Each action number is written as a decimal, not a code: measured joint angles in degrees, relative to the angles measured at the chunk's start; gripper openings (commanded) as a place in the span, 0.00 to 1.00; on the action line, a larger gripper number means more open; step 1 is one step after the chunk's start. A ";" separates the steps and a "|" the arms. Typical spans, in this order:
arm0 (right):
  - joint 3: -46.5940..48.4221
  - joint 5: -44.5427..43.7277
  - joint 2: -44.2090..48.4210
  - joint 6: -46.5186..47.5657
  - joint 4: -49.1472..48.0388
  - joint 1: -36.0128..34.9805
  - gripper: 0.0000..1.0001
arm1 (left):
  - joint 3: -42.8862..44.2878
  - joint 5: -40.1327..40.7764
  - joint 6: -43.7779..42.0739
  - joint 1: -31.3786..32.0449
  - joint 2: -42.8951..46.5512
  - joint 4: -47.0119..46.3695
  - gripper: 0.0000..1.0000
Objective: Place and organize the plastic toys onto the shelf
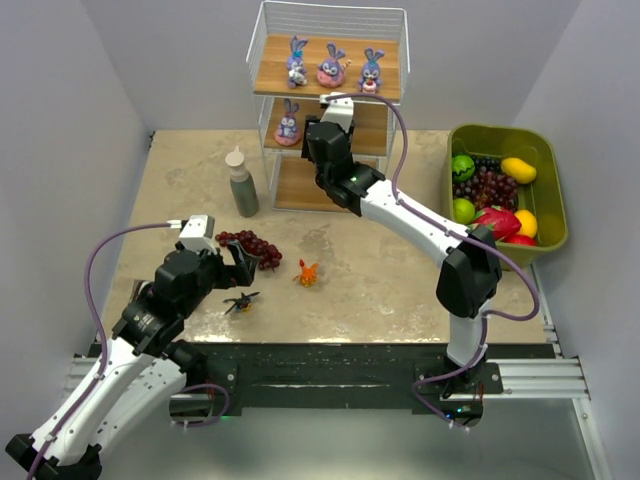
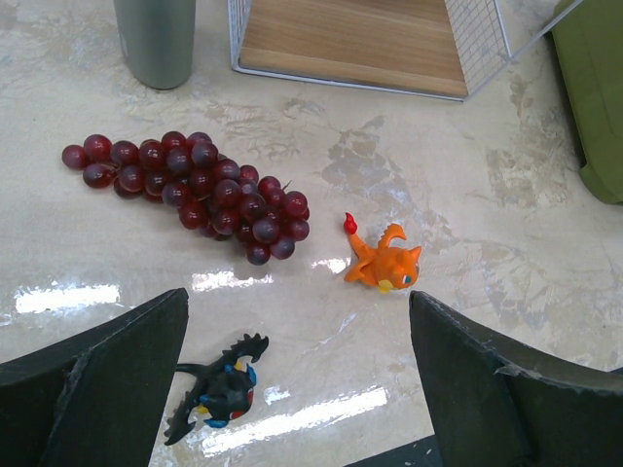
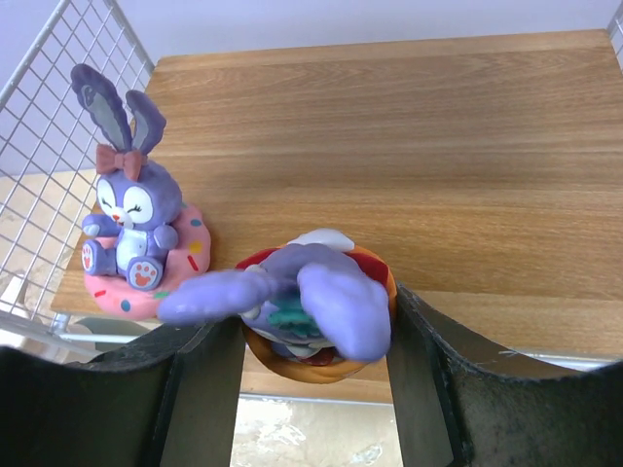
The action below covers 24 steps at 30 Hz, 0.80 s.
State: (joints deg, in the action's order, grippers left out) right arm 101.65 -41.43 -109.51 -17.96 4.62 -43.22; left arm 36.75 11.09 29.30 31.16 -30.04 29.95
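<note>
Shelf (image 1: 268,60) already carries bunnies. The right gripper (image 3: 316,370) pinches another bunny (image 3: 311,302) at the middle board's front edge. Released there, it could tip off or knock its seated neighbour (image 3: 131,229). The left gripper (image 2: 297,379) hangs spread wide over the table (image 2: 487,243), above the orange creature (image 2: 382,263) and black bug (image 2: 219,389).

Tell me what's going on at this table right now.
The right gripper holds a purple bunny in an orange ring at the front edge of the shelf's middle board, beside a bunny seated in a pink donut ring. Three more bunnies stand on the top board. The left gripper hangs open above the table, over a black bug figurine and near an orange creature, with a red grape bunch beside them. Those two toys are not yet shelved.
</note>
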 measured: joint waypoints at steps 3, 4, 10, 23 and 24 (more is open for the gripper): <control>0.52 0.04 -0.39 -0.07 0.00 0.22 0.38 | 0.00 0.00 0.00 0.00 0.00 -0.02 1.00; 0.85 0.04 -0.68 -0.11 -0.02 0.31 0.39 | 0.00 0.00 0.00 0.00 0.00 -0.02 0.99; 1.84 0.15 -1.68 -0.57 -0.52 0.87 0.43 | 0.00 0.00 0.00 0.00 0.00 -0.13 1.00; 1.20 0.17 -1.86 -0.83 -2.64 1.51 0.54 | 0.00 0.00 -0.02 0.00 -0.02 -0.15 1.00; 1.18 0.17 -1.88 -0.81 -2.78 1.51 0.55 | 0.00 0.00 0.00 0.00 -0.02 -0.15 1.00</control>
State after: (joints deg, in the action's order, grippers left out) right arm 102.83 -41.25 -111.39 -18.76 1.85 -41.71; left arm 36.75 11.09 29.30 31.16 -30.06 29.80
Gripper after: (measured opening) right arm 0.556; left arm 0.994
